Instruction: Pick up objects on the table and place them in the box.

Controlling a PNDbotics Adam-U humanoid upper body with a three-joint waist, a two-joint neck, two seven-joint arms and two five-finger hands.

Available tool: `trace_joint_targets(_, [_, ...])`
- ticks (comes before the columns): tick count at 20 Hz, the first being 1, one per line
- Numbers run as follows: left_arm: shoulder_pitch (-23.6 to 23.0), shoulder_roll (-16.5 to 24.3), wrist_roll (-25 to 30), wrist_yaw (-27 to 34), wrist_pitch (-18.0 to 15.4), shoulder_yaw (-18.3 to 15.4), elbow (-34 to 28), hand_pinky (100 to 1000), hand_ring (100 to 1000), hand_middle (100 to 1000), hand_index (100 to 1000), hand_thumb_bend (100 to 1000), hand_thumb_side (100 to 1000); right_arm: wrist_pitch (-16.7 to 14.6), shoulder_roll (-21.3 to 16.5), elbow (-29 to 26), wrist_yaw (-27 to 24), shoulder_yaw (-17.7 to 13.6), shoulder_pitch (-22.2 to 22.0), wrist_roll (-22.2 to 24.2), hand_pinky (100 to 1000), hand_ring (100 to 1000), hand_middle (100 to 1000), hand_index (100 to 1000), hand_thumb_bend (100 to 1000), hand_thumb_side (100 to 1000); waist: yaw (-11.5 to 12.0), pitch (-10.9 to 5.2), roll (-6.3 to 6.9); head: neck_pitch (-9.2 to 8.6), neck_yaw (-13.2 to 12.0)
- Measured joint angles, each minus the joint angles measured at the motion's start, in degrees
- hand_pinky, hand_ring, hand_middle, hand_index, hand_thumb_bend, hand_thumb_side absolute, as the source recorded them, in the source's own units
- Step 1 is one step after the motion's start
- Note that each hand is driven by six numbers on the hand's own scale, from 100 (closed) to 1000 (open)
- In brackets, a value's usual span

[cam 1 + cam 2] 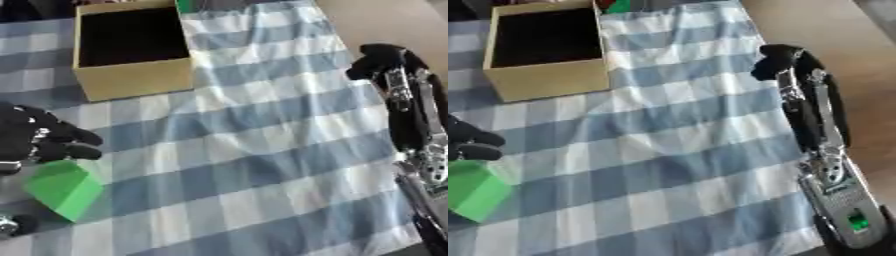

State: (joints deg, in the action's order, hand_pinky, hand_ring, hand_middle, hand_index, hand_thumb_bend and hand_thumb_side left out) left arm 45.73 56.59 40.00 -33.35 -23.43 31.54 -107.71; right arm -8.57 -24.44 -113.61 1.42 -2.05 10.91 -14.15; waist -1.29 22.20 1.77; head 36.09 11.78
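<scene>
Green block-shaped object with flat faces and sharp edges (63, 191), lying at lower left of tabletop on blue-and-white checked cloth (262, 150). Looks rigid and light, maybe foam or plastic; material hard to confirm. Smooth faces, likely a bit slippery, so best taken across two opposite flat sides, thumb on one and fingers on the other, not by a corner. Not fragile by the look of it.

Left robot hand (35, 137), black, right above the block's upper edge but not touching it, fingers open. Open, not closed around it; no contact, sides of the block showing free. Reads as start of a grasp, not a secured hold. Block resting on the cloth, not lifted.

Right robot hand (779, 59) at right side over the cloth's edge, well apart from the block, fingers bent inward into a loose fist, holding nothing. Silver-and-black forearm running down toward lower right corner.

Open tan cardboard box with dark interior (131, 82) at upper left, upright, far side of cloth from the block, nothing visible inside. Small green thing (619, 6) just past the box at top edge, shape unclear.

Block not yet in box; lift and carry forward to box remaining.
</scene>
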Motion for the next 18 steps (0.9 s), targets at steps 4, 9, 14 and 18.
trace_joint_targets(4, [-0.41, 0.18, -0.1, -0.65, -0.1, 0.41, 1.01, 839, 899, 923, 1000, 465, 364, 0.01, 0.05, 0.0, -0.02, 0.01, 0.15, 0.02, 626, 590, 543, 726, 100, 826, -0.09, 0.09, 0.01, -0.38, -0.03])
trace_joint_targets(9, [-0.43, 0.14, -0.36, -1.31, -0.36, 1.55, 3.34, 837, 887, 896, 1000, 457, 362, 0.02, 0.22, 0.0, -0.03, 0.05, 0.15, 0.04, 627, 590, 543, 726, 100, 826, -0.16, 0.23, 0.01, -0.41, -0.04])
trace_joint_targets(14, [-0.28, -0.47, -0.77, -0.91, -0.77, 2.42, 4.57, 818, 839, 823, 920, 417, 342, 0.05, 0.52, 0.0, -0.04, 0.25, 0.15, 0.07, 627, 591, 542, 727, 100, 827, -0.17, 0.34, 0.01, -0.42, -0.04])
trace_joint_targets(18, [-0.04, -0.85, -0.86, 0.47, -0.86, 2.41, 4.25, 793, 780, 726, 841, 354, 333, 0.16, 0.55, 0.0, -0.05, 0.3, 0.15, 0.2, 627, 591, 542, 727, 100, 827, -0.15, 0.34, 0.01, -0.42, -0.03])
